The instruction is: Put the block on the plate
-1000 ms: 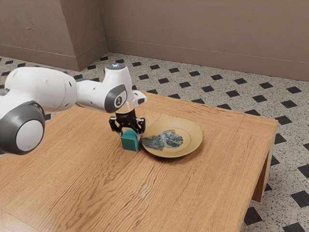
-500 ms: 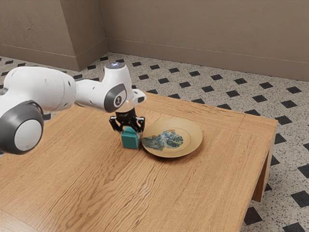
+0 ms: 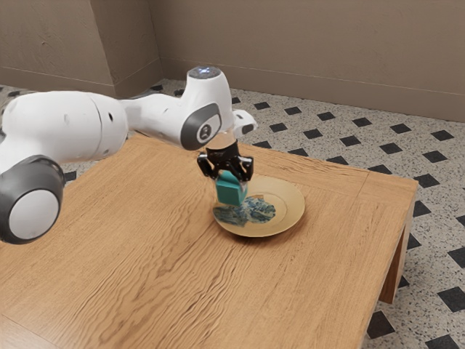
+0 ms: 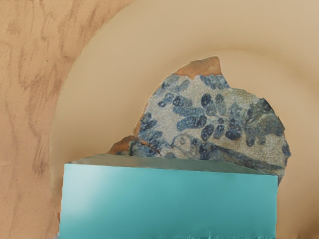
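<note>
My gripper (image 3: 231, 182) is shut on the teal block (image 3: 232, 193), one finger on each side of it. Gripper and block hang above the edge of the tan plate (image 3: 285, 201) that faces the exterior view's left. In the wrist view the block (image 4: 169, 201) is large at the lower edge, covering part of the plate (image 4: 107, 84) and its blue-and-white patterned patch. The block's underside is held off the plate, though the exact height is hard to judge.
The wooden table (image 3: 167, 269) extends around the plate, with its edge (image 3: 396, 218) toward the exterior view's right. Beyond it lie the tiled floor (image 3: 334, 142) and a wall (image 3: 305, 51).
My gripper has risen and moved toward the exterior view's right, carrying the block from beside the plate to above its near part. The plate has stayed where it was.
</note>
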Available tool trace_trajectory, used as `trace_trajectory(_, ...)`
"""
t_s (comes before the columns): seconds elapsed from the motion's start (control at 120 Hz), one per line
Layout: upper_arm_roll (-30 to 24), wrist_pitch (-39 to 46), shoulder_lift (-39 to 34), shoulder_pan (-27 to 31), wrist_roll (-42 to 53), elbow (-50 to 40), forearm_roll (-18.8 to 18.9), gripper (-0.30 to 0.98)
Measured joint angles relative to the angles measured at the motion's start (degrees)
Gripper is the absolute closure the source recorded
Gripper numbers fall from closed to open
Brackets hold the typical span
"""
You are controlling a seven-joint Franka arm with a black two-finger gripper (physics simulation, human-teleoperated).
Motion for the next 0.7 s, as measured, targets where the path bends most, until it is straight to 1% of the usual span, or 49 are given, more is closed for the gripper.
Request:
trace_trajectory(0.083,-0.88,-0.65,3.5,-1.16,-0.12,4.22,-0.48,0.33)
trace_trajectory(0.25,-1.58,-1.93,11.17,-1.67,-0.31,12.33,-1.83,0.34)
trace_trajectory(0.442,-1.16,-2.87,13.76,-1.66,-0.45,15.35,-2.43,0.34)
trace_trajectory(0.592,-1.0,-3.2,13.87,-1.65,-0.15,15.51,-2.67,0.19)
trace_trajectory(0.7,-0.9,-4.19,12.32,-1.66,0.08,15.35,-2.68,0.11)
